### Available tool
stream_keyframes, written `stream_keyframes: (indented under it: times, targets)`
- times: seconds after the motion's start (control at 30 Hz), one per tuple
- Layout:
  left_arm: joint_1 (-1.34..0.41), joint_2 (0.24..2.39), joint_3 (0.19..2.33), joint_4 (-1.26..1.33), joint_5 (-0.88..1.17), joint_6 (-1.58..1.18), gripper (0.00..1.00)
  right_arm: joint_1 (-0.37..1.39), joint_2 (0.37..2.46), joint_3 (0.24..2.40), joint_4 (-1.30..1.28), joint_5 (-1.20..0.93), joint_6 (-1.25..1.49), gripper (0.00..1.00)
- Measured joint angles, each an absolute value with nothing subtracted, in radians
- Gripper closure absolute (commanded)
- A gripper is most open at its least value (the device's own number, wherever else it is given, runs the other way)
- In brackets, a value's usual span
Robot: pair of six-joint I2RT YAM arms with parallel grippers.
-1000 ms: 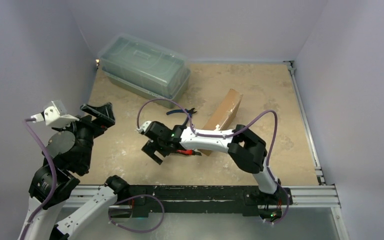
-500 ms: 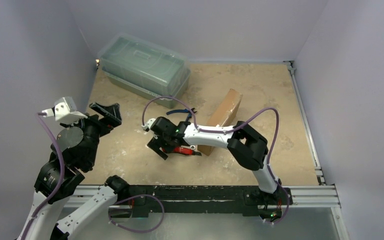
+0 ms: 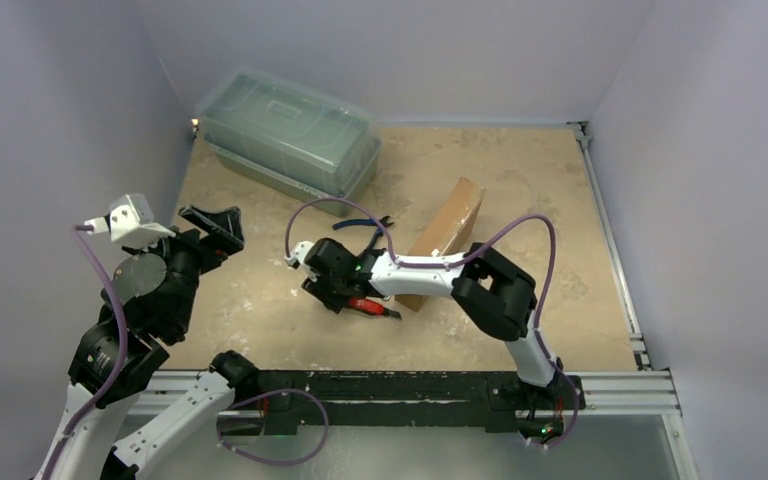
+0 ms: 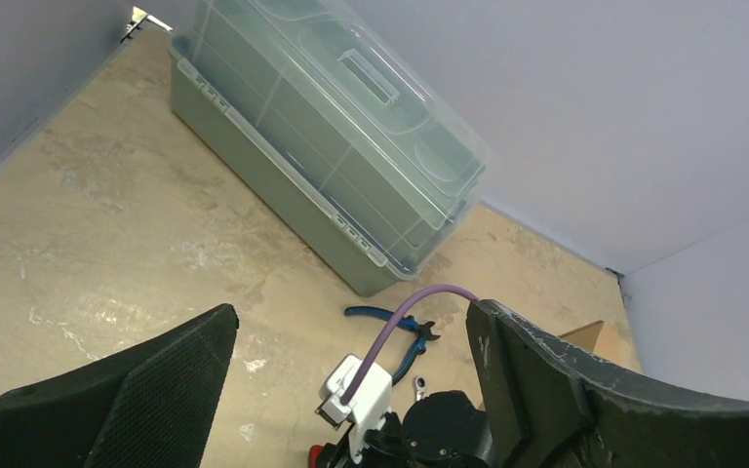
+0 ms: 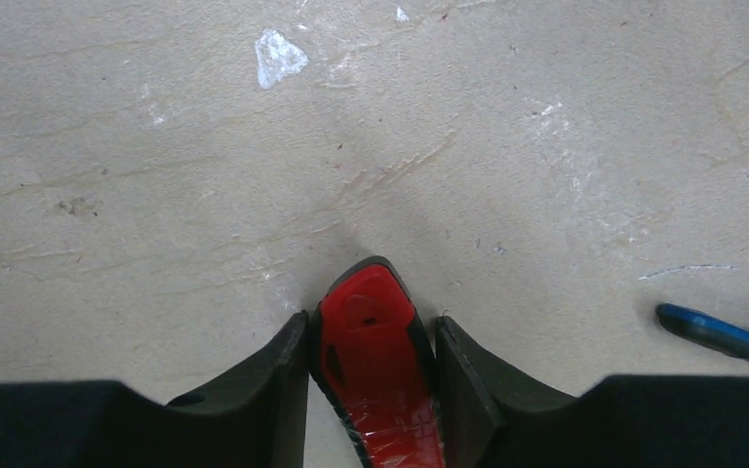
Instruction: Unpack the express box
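- Here, in the top view, the express box [image 3: 447, 236] lies shut on the tan table [image 3: 560, 200], just right of centre. It runs diagonally, and its near end shows below the right arm's forearm.
- The same view shows the right gripper [image 3: 332, 295] low over the table at centre frame, at a red-handled tool [image 3: 370, 306]. From up there, the grip itself is too small to judge.
- The right wrist view settles it. The two dark fingers [image 5: 288, 375] sit tight against either side of the red handle [image 5: 371, 361], pinching it at the bottom centre of the frame. The handle's rounded end pokes out past the fingertips over the bare tabletop.
- That view does not show the box. Only the tip of a blue-handled pliers [image 5: 722, 333] enters at its right edge.
- The left wrist view shows the left gripper [image 4: 351, 370] spread wide with nothing between its fingers [image 4: 171, 385].
- Between those fingers it also shows the pliers [image 4: 390, 327] lying just in front of the grey-green plastic container [image 4: 332, 146]. A brown corner of the box [image 4: 595, 338] peeks in at right.
- In the top view the left gripper [image 3: 210, 225] hangs at the left of the frame, well apart from the box.
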State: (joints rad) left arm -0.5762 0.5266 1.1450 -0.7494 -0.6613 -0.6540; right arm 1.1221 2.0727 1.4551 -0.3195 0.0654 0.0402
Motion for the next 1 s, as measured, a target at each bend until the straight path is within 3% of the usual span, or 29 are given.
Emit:
stream_keyframes:
  times: [0.17, 0.3, 0.7, 0.83, 1.0]
  targets:
    - [-0.576, 0.526, 1.145, -0.75, -0.662, -0.654, 0.12, 1.127, 2.008, 1.417, -0.304, 0.076, 0.036, 0.89]
    - [-0.576, 0.523, 1.145, -0.75, -0.662, -0.661, 0.07, 1.128, 1.843, 1.382, -0.294, 0.035, 0.042, 1.0]
    - [-0.576, 0.526, 1.081, -0.672, -0.54, -0.659, 0.07, 1.041, 1.24, 1.171, 0.089, -0.284, 0.27, 1.0]
    - [-0.576, 0.58, 1.009, -0.573, -0.344, -0.635, 0.08, 0.896, 1.18, 1.036, 0.215, -0.463, 0.398, 1.0]
    - [-0.576, 0.659, 0.893, -0.329, 0.069, -0.628, 0.08, 0.831, 1.129, 0.931, 0.29, -0.606, 0.567, 1.0]
